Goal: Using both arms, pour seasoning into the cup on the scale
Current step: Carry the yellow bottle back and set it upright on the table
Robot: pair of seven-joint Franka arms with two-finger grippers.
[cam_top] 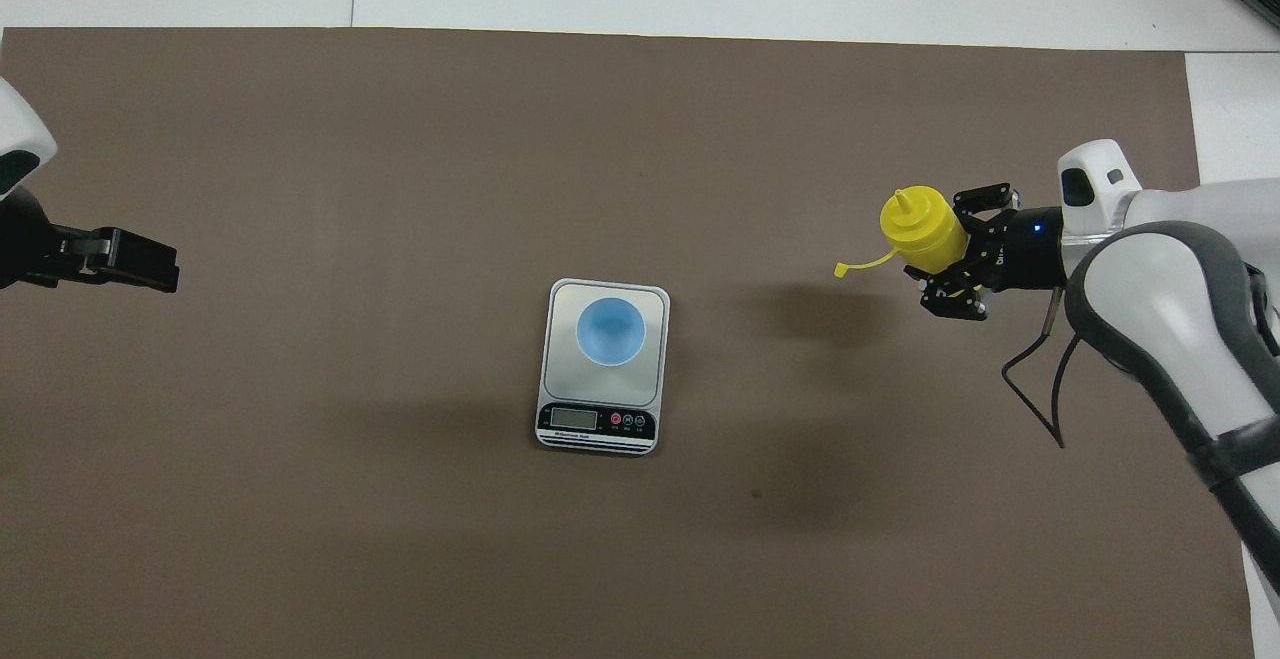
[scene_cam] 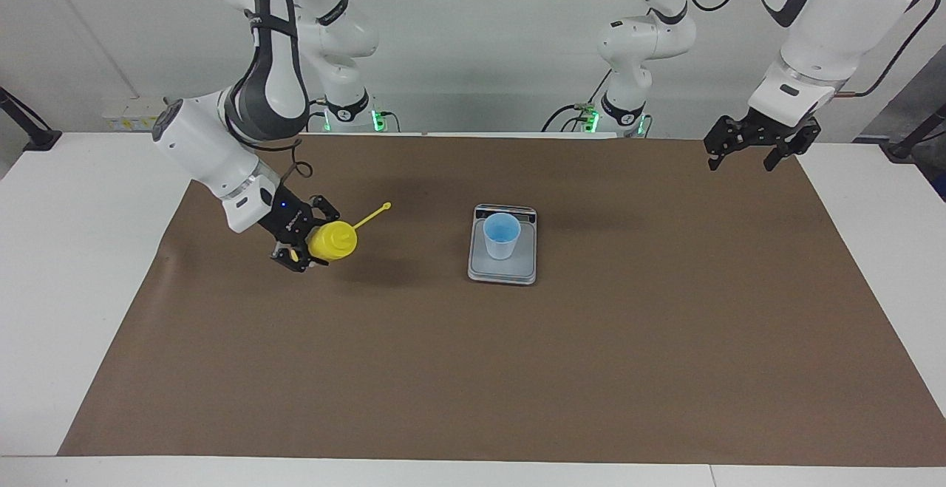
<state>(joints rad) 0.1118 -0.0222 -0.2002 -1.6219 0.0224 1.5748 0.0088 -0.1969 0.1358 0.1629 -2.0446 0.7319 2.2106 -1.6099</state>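
My right gripper (scene_cam: 309, 239) (cam_top: 962, 249) is shut on the yellow seasoning bottle (scene_cam: 336, 242) (cam_top: 920, 224) and holds it in the air over the mat, toward the right arm's end of the table. The bottle is tilted, with its nozzle up and pointing away from the robots. Its cap strap (scene_cam: 373, 213) (cam_top: 860, 264) sticks out toward the scale. The pale blue cup (scene_cam: 502, 234) (cam_top: 611, 331) stands upright on the silver-grey scale (scene_cam: 502, 273) (cam_top: 596, 420) in the middle of the mat. My left gripper (scene_cam: 743, 156) (cam_top: 140, 261) waits open in the air over the mat's edge at the left arm's end.
A brown mat (scene_cam: 473, 369) (cam_top: 400, 139) covers most of the white table (scene_cam: 81, 265). The scale's dark display strip faces the robots. The bottle casts a shadow (cam_top: 820, 304) on the mat between it and the scale.
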